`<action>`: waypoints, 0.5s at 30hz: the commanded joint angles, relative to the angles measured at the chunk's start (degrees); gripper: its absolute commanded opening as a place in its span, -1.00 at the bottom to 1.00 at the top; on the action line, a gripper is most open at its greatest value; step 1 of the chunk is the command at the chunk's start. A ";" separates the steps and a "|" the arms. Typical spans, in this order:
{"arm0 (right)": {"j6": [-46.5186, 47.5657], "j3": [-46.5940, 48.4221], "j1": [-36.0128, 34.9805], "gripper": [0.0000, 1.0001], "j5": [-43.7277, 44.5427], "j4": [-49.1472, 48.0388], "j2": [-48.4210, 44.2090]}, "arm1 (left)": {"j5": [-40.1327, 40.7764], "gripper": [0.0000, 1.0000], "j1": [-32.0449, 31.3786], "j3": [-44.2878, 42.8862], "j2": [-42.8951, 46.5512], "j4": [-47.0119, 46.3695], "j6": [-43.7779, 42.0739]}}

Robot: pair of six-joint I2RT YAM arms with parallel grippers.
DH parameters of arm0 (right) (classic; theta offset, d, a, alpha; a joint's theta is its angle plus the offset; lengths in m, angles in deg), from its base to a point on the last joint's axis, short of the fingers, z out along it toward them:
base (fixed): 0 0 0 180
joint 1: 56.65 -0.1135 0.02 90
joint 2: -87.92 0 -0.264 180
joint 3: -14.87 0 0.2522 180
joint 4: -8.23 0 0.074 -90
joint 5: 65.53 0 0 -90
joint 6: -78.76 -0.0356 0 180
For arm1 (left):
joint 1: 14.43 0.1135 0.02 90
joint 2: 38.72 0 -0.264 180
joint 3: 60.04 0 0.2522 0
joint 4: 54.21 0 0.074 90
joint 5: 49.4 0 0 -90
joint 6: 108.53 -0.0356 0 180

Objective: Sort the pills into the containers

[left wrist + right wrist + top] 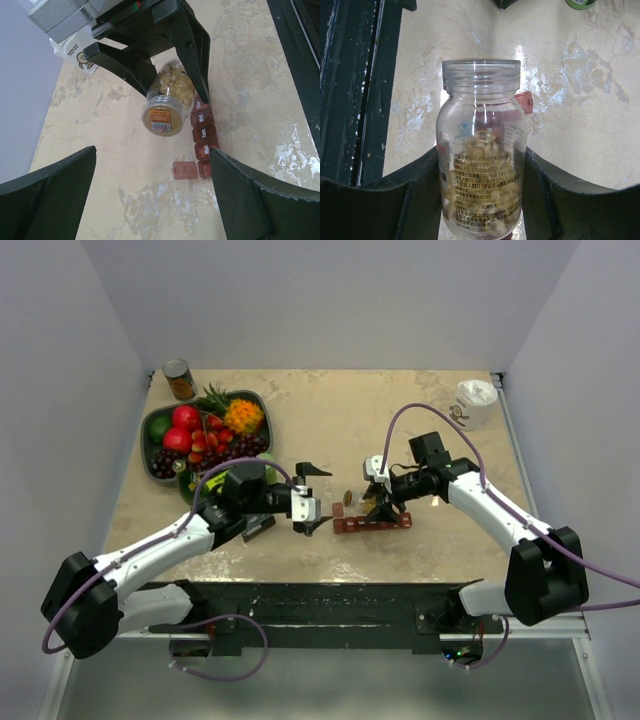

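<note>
Pale grey walls [330, 300] close in on three sides here. The beige marbled table [330, 410] is evenly lit, with a dark rail [330, 602] along its near edge.

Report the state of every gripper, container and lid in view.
left gripper: open, empty.
right gripper: shut on the pill bottle.
pill bottle: held in the air, tipped sideways, partly full.
clear cap: seemingly on the bottle.
pills: inside the bottle; none seen loose.
organizer: lying flat; the lids whose day labels show are closed.
end lid: flipped open.
</note>
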 commanded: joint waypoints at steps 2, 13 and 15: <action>0.84 1.91 0.22 -1.00 -1.86 -0.09 -1.29 | 0.62 0.97 -1.15 -3.68 -2.96 -0.84 -5.98; 0.84 1.83 0.30 -1.00 -1.77 -0.09 -1.38 | -0.78 0.73 -4.14 -9.31 -12.54 -1.37 -5.90; 0.84 1.91 0.22 -1.00 -1.77 -0.09 -1.29 | -0.87 0.60 -4.49 -10.10 -13.34 -1.11 -5.29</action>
